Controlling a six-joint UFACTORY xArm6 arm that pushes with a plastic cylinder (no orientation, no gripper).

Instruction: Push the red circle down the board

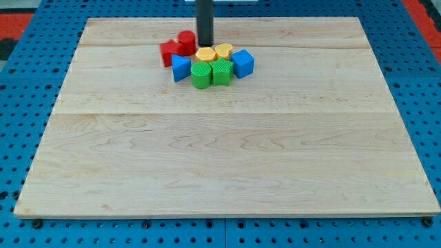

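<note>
The red circle [187,41] stands near the view's top, left of centre, touching a second red block [169,52] of unclear shape on its left. My tip [204,44] ends just right of the red circle, close to or touching it, and just above a yellow block [205,54]. The dark rod comes down from the view's top edge.
A tight cluster sits below and right of my tip: a second yellow block [224,51], two green blocks [201,76] [222,71], a blue block [181,67] on the left and a blue cube [242,63] on the right. The wooden board [227,158] lies on a blue pegboard.
</note>
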